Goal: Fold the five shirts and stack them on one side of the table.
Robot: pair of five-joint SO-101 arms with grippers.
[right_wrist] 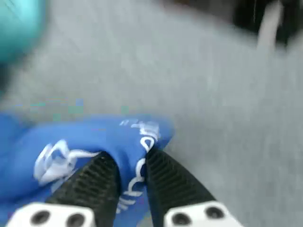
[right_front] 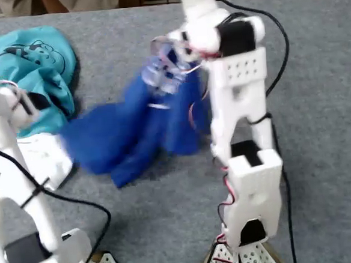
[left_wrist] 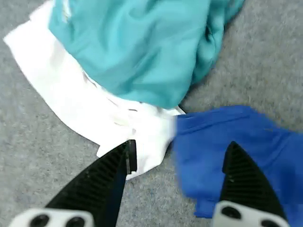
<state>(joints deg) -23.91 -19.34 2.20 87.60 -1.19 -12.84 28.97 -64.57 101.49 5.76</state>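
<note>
Hanging from the right tool (right_wrist: 129,168), the blue shirt (right_front: 133,134) is pinched by a bunched fold well above the worktop (right_front: 318,97). The tool's two ribbed fingers are clamped together on the cloth with only that fold between them. From the pinch the shirt drapes down and toward the left arm, and its lower part lies spread on the worktop.

The left tool (left_wrist: 175,175) hovers with its fingers wide apart and nothing between them. One finger is over the edge of the white shirt (left_wrist: 71,104), the other over the near corner of the blue one. Those two shirts meet just there, touching or all but.

The teal shirt (right_front: 32,63) lies in a crumpled mound on top of the white one, near the worktop's far left corner and close to its far edge. Grey surface shows broad beyond the right arm and in the near strip between the two arm bases.

The blue shirt is a deep, plain blue, rumpled in long hanging folds and not folded flat. White print shows on the cloth right beside the pinching fingers.
</note>
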